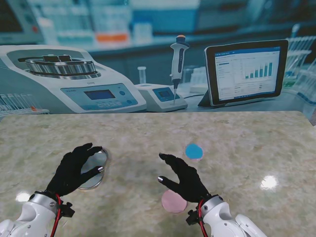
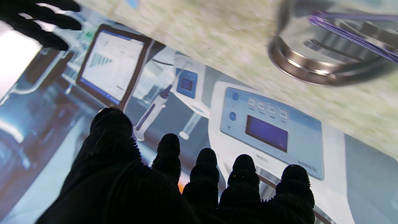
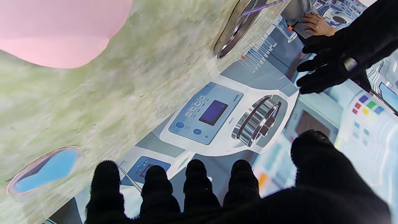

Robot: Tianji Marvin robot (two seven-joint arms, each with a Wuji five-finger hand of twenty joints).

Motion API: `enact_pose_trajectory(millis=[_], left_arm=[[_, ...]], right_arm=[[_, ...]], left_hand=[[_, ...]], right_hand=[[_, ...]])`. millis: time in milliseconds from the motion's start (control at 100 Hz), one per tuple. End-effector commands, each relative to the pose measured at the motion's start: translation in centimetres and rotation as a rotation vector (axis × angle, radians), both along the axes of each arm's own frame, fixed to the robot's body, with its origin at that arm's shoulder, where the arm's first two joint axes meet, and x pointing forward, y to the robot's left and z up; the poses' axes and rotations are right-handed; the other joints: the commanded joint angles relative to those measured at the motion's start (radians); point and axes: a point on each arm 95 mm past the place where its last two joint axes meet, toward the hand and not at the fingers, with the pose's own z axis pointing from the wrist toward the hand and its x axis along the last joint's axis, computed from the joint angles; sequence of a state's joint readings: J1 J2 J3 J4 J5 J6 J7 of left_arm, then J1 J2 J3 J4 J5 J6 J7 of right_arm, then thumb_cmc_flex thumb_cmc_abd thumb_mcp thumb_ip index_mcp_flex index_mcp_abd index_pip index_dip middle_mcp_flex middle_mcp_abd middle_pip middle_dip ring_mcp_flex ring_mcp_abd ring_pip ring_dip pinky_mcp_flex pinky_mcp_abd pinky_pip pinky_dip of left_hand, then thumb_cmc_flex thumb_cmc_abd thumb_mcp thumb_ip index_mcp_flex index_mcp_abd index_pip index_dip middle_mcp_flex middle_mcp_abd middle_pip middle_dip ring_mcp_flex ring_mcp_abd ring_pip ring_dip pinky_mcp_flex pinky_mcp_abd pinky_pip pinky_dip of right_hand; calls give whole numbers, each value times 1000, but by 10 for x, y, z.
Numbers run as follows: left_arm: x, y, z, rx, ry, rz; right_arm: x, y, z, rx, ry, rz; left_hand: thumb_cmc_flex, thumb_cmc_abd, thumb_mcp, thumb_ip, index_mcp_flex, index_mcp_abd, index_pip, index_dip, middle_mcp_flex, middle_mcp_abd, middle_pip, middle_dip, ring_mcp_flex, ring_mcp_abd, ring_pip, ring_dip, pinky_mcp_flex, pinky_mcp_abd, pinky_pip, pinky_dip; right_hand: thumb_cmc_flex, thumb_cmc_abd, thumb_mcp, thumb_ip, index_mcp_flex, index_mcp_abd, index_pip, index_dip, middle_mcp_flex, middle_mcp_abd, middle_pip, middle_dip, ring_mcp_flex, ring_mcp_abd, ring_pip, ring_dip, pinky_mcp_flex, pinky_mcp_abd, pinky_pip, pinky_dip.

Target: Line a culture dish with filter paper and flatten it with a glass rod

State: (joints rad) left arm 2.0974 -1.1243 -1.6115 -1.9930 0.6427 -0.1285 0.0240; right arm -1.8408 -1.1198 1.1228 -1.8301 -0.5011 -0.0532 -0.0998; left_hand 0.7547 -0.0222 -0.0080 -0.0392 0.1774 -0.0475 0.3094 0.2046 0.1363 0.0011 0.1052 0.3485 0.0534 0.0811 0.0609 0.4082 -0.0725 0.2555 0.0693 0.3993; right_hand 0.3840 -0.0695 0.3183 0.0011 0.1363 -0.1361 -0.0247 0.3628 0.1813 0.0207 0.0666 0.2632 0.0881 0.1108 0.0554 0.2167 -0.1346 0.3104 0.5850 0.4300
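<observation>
From the stand, the left hand (image 1: pixel 75 169) hovers spread over a metal tray (image 1: pixel 96 170) on my left, while the right hand (image 1: pixel 183 177) hangs open and empty between a pink filter paper (image 1: pixel 173 201) nearer to me and a blue disc (image 1: pixel 194 151) farther off. Left wrist view: tray rim (image 2: pixel 314 70) crossed by a thin violet line, possibly the glass rod; hard, slippery, breakable. Right wrist view: the paper (image 3: pixel 59 31) looks limp and light, best pinched at its edge, though it is cut off.
</observation>
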Motion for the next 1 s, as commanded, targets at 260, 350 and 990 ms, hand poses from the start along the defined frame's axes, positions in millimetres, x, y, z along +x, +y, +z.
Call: enact_pose_trajectory(millis=[260, 350, 990], left_arm=[[14, 53, -5, 263, 62, 72], [18, 63, -7, 327, 89, 80], [51, 93, -23, 663, 242, 72]], right_arm=[[-7, -1, 6, 19, 3, -13], [-7, -2, 7, 23, 3, -16], [-12, -2, 13, 27, 6, -17]], left_hand=[[35, -28, 8, 22, 26, 28, 36, 25, 33, 30, 52, 3, 13, 0, 8, 44, -23, -15, 65, 110], [40, -42, 9, 22, 28, 29, 37, 25, 36, 24, 55, 1, 17, -1, 9, 45, -22, -18, 69, 119], [-93, -202, 403, -26, 63, -25, 162, 90, 103, 14, 228, 53, 114, 15, 71, 87, 66, -7, 173, 204]], right_hand=[[-25, 15, -12, -22, 12, -28, -4, -5, -36, -43, -20, 9, -17, -36, -26, 18, -15, -23, -24, 35], [-24, 15, -11, -22, 11, -28, -3, -4, -36, -44, -20, 10, -17, -37, -26, 18, -14, -23, -25, 39], [-20, 10, -9, -21, 9, -25, 4, 15, -35, -45, -19, 10, -16, -37, -25, 19, -12, -24, -29, 57]])
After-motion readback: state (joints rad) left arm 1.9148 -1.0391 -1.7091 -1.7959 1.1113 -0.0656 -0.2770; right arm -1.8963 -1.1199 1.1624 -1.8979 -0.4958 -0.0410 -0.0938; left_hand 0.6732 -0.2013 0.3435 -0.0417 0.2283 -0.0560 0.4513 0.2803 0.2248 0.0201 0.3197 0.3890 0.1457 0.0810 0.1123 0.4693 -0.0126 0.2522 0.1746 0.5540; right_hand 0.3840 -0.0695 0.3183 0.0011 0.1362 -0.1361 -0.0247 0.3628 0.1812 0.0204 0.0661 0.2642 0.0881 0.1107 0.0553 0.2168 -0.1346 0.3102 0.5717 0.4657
